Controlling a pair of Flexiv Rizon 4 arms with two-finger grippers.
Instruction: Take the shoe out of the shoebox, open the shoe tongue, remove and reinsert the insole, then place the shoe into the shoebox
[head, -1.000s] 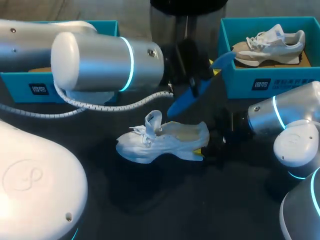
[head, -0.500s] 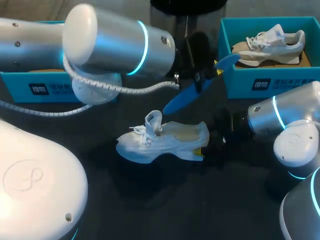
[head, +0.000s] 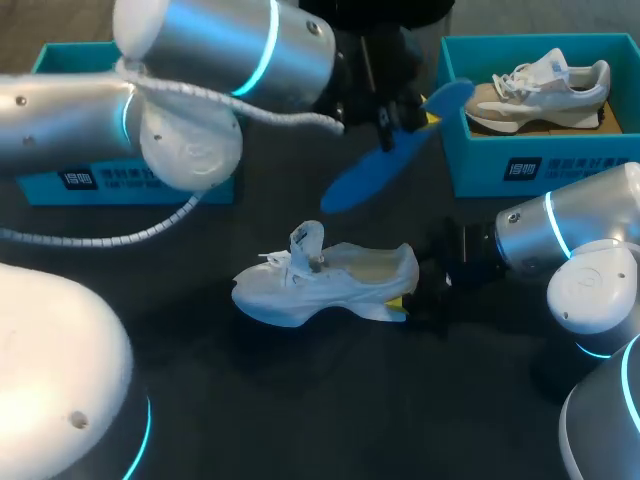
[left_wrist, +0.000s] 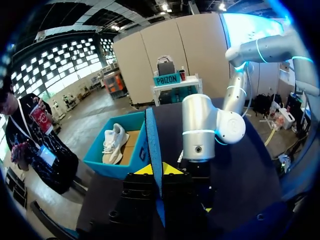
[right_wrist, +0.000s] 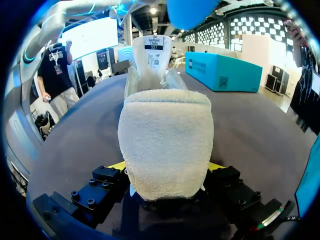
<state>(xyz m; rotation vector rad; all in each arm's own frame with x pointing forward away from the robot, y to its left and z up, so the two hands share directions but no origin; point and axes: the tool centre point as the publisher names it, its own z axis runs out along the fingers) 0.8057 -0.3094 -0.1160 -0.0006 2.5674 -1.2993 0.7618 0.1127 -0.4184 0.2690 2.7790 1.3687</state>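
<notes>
White shoe (head: 325, 280) stood on its sole near the middle of the dark desk (head: 300, 400), toe toward my left, heel toward my right. Tongue (head: 307, 240) stood up out of the opening, laces loose around it.

Right tool (right_wrist: 166, 167) sat low at the heel. In the right wrist view the fuzzy heel filled the gap, with both yellow tips pressed against it from either side, so it was pinching the white shoe.

Left tool (left_wrist: 159, 169) was raised above the desk, behind the shoe and clear of it. It was pressed together on the blue insole (head: 385, 165), which showed edge-on between the yellow tips in the left wrist view. In the head view the insole hung tilted in the air, its upper end near the right shoebox (head: 480, 165) and its lower end pointing down toward the shoe.

Right shoebox was teal and open, with a second shoe (head: 545, 90) lying in it. Left shoebox (head: 100, 180) was also teal, mostly hidden behind the left arm; contents not visible.
</notes>
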